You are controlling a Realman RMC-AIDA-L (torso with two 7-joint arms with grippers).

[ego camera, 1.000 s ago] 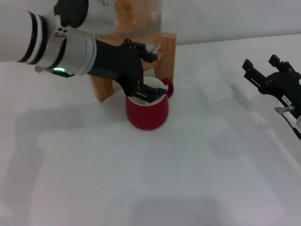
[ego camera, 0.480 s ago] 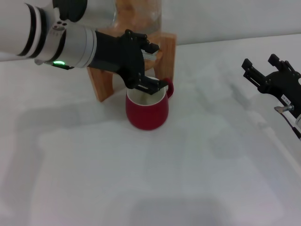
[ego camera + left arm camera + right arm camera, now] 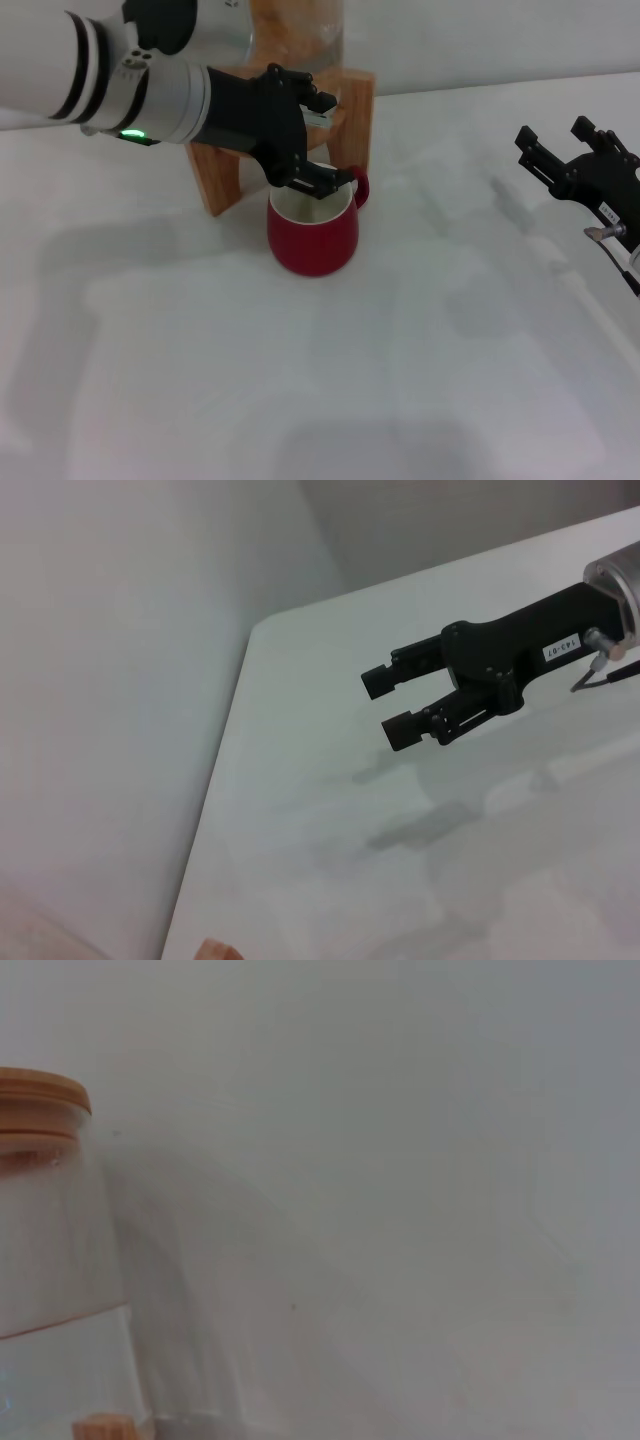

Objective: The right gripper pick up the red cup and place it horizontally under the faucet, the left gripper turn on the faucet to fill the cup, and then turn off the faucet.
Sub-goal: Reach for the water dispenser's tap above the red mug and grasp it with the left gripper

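The red cup (image 3: 312, 240) stands upright on the white table, right in front of the wooden stand, with its handle to the right. Just above its rim hangs my left gripper (image 3: 337, 140), open. One finger is above the small chrome faucet (image 3: 316, 119) and the other is over the cup's mouth. Most of the faucet is hidden behind the claw. Far to the right my right gripper (image 3: 568, 148) is open and empty, well away from the cup. The left wrist view also shows the right gripper (image 3: 392, 702) from afar.
The glass dispenser jar (image 3: 296, 30) sits on a wooden stand (image 3: 218, 182) at the back of the table (image 3: 330, 380). In the right wrist view the jar (image 3: 40, 1250) with its wooden lid (image 3: 35, 1095) stands against a pale wall.
My left gripper has moved slightly toward the faucet and shifted a little to the right. The cup and the right gripper have not moved.
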